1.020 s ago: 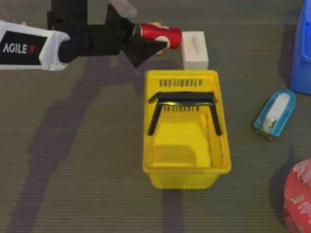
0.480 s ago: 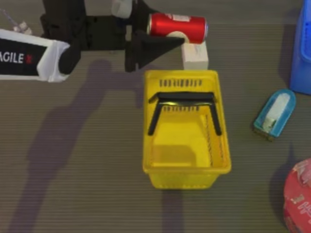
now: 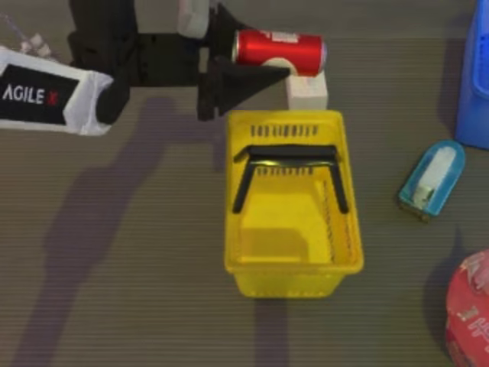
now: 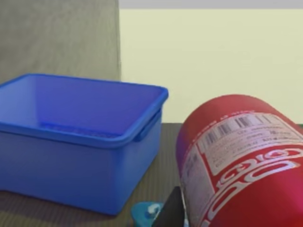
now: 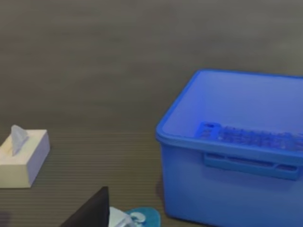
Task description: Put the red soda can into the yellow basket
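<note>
**Left gripper holds the can aloft, beyond the basket's far end**

The left gripper [image 3: 233,55] is clamped on the red can [image 3: 279,50], which lies on its side in the air, its length running left to right in the top view. The can hangs over the tissue box [image 3: 308,92], just past the far rim of the yellow basket [image 3: 293,264], not yet above its opening. The basket stands at the table's middle, its black handles [image 3: 290,162] folded down across its far half. In the left wrist view the can [image 4: 241,161] fills the near corner, barcode showing, with the blue bin [image 4: 80,137] behind. A blue-and-white item [image 3: 432,178] lies right of the basket. The right gripper [image 5: 92,210] shows only a dark finger edge in its wrist view, so I cannot tell its state.
</note>
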Robot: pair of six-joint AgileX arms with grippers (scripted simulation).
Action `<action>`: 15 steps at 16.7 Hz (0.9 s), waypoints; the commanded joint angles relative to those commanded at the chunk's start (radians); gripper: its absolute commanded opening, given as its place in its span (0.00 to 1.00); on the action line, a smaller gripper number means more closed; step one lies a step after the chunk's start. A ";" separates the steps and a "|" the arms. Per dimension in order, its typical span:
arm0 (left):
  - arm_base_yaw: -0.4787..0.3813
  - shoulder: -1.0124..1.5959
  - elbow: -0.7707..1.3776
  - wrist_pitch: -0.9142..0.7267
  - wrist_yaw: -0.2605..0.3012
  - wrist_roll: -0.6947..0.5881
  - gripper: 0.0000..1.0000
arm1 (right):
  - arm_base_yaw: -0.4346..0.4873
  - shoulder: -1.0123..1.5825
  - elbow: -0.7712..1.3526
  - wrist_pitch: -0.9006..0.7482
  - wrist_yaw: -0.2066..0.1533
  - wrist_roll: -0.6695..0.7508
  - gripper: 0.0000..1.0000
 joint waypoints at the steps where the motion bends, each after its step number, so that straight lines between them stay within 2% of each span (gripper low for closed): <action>1: 0.002 0.028 -0.006 0.034 0.001 -0.001 0.00 | 0.000 0.000 0.000 0.000 0.000 0.000 1.00; 6: 0.017 0.185 -0.047 0.248 0.000 -0.006 0.00 | 0.000 0.000 0.000 0.000 0.000 0.000 1.00; 12: 0.020 0.213 -0.056 0.280 -0.001 -0.006 0.00 | 0.000 0.000 0.000 0.000 0.000 0.000 1.00; 15: 0.020 0.213 -0.056 0.280 -0.001 -0.006 0.23 | 0.000 0.000 0.000 0.000 0.000 0.000 1.00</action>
